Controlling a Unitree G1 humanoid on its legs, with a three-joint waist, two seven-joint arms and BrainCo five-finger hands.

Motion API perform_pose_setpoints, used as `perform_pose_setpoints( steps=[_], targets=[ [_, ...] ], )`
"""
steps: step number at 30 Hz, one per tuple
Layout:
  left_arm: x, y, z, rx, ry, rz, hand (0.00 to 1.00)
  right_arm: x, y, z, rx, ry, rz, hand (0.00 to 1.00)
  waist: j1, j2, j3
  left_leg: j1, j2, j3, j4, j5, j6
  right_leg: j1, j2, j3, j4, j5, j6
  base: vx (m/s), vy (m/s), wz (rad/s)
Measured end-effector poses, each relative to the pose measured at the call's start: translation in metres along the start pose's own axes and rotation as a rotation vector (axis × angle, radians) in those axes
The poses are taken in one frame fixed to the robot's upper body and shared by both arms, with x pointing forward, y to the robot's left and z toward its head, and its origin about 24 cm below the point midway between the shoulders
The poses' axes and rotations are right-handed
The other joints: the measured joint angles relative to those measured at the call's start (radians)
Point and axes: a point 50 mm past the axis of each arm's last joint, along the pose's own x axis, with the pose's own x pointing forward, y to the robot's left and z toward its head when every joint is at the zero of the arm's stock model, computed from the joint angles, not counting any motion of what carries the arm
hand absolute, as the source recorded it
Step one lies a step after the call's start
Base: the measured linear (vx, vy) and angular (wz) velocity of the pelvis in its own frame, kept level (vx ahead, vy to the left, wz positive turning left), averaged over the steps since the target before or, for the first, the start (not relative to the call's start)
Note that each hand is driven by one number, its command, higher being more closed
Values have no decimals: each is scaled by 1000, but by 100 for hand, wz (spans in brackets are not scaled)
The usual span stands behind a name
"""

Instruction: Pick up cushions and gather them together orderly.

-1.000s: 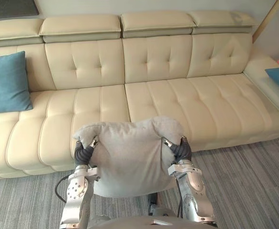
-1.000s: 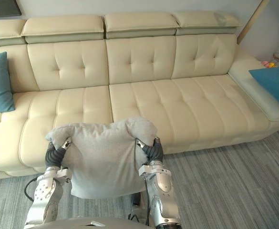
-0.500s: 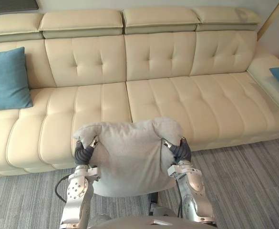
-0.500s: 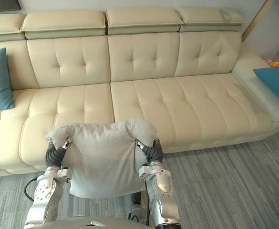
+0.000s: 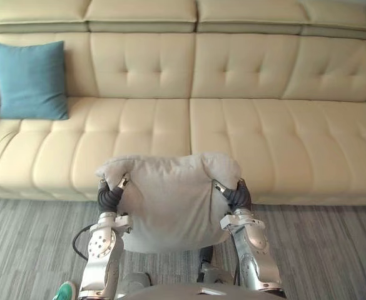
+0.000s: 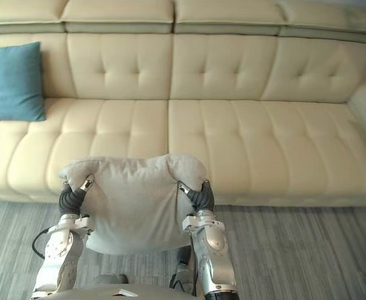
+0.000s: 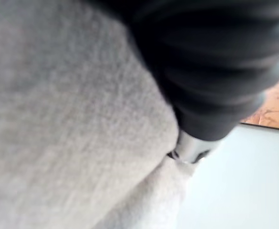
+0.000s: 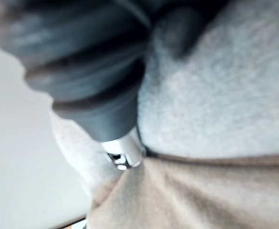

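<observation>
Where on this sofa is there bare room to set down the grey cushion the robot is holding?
The sofa seat is bare from beside the blue cushion rightward across all the other seats. Only the left end is taken, where that cushion leans on the backrest.

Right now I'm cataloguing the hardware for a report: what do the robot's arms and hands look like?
The left arm and right arm are silver-grey, with rounded casings. The left hand and right hand wear dark ribbed covers at wrist and back; a short silver finger shows past each, against the grey cushion.
</observation>
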Motion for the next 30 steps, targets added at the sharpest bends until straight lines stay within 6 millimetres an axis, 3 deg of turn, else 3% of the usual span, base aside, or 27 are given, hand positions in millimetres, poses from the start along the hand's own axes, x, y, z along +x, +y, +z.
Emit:
perform_pose_setpoints(
  steps=[3, 13, 20, 30],
  targets=[
    [0, -2, 4, -20, -21, -6, 100, 4, 3, 4, 0, -17, 10, 100, 9, 0, 0, 0, 8, 11, 24, -1, -2, 5, 2, 3, 0, -10, 6, -10, -13, 7],
    [0, -16, 3, -36, -22, -67, 100, 6, -6, 10, -8, -45, -50, 100, -39, -8, -3, 21, 16, 107, -33, 1, -13, -57, 22, 109, 0, 10, 11, -28, -19, -31],
    [-2, -13, 1, -32, -10, -56, 100, 6, -5, 11, -29, -47, -44, 100, -23, -10, -5, 42, 13, 129, -12, -19, -6, -41, 23, 137, 0, 14, 7, -27, 19, -11],
    [-3, -13, 0, -31, -5, -55, 100, 6, -6, 11, -41, -48, -43, 100, -32, -10, -10, 15, 17, 87, 30, -36, -5, -23, 17, 85, 0, 6, 12, -27, 5, 12]
  ],
)
